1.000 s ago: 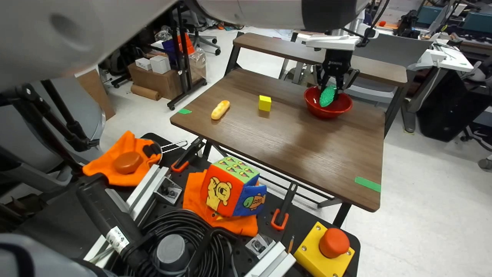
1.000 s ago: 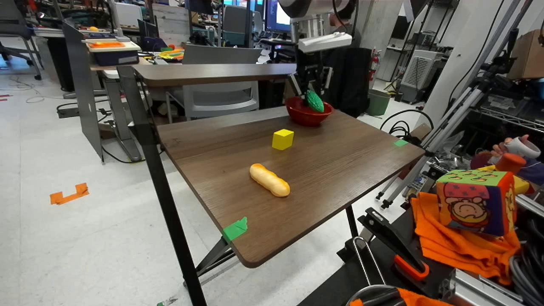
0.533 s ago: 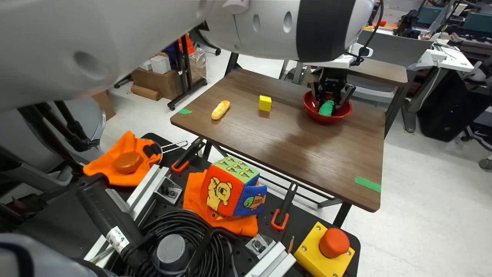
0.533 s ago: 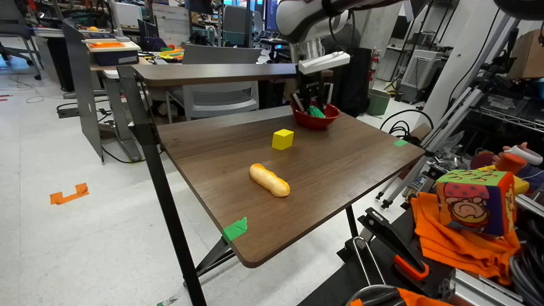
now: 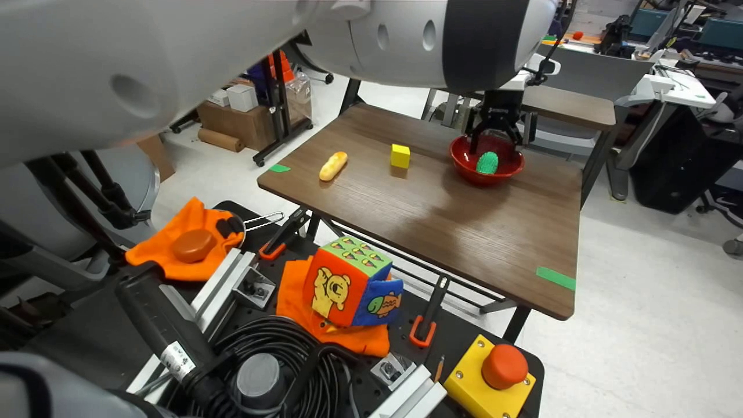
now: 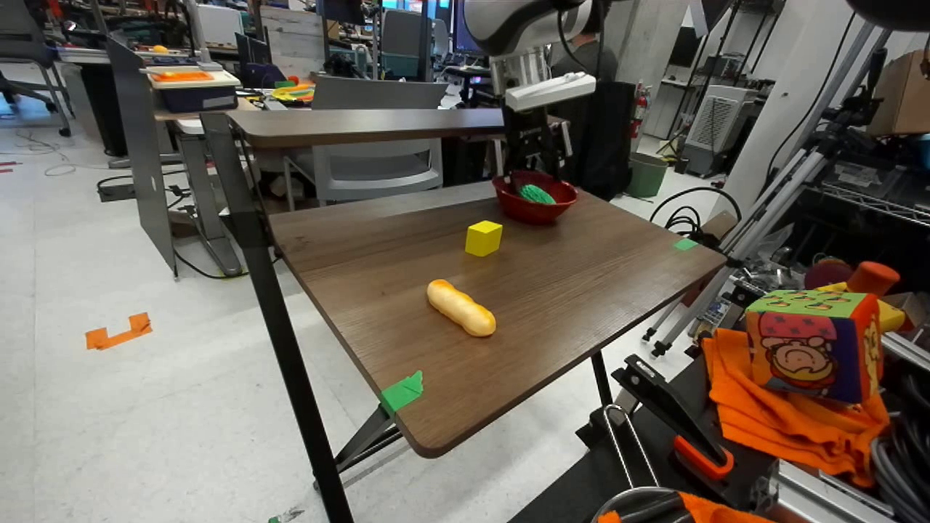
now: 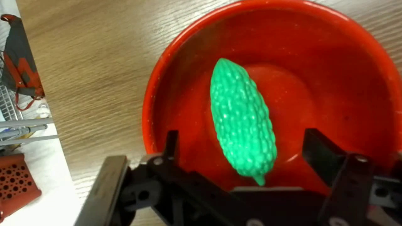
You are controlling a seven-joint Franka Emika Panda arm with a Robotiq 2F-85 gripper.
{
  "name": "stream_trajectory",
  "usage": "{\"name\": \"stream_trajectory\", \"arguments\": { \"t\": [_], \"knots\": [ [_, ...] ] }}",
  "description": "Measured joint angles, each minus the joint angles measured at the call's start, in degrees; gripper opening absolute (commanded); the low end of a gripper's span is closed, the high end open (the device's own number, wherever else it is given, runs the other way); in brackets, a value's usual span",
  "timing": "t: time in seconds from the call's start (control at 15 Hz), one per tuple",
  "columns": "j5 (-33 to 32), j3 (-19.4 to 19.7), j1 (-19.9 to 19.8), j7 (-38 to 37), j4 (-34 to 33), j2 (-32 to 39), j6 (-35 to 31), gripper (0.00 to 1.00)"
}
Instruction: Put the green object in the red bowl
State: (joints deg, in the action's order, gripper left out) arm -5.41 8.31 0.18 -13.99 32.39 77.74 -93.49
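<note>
gripper (image 7: 242,142) spread wide over the red bowl (image 7: 298,84), clear of the green object (image 7: 241,121)
bumpy, glossy and tapered, the green object lies inside the red bowl.

Arm (image 5: 377,46): off-white, smooth, rounded, with oval dimples (image 5: 429,35) and a wide black band (image 5: 483,43). Silver collar (image 6: 519,70), white bar (image 6: 550,91), black cable (image 6: 562,40). Gripper (image 7: 241,138): matte black, grey screws (image 7: 158,161), flat metal strip (image 7: 102,190), blocky black fingers (image 7: 172,146).
</note>
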Motion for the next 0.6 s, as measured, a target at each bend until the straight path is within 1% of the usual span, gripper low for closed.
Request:
{"name": "stream_trajectory", "arguments": {
  "t": [0.4,0.6],
  "knots": [
    [1.94,-1.29,-0.65,1.78,-0.21,-6.57,0.13,1.0],
    [1.9,-1.26,-0.59,1.77,0.12,-6.13,0.1,1.0]
  ]
}}
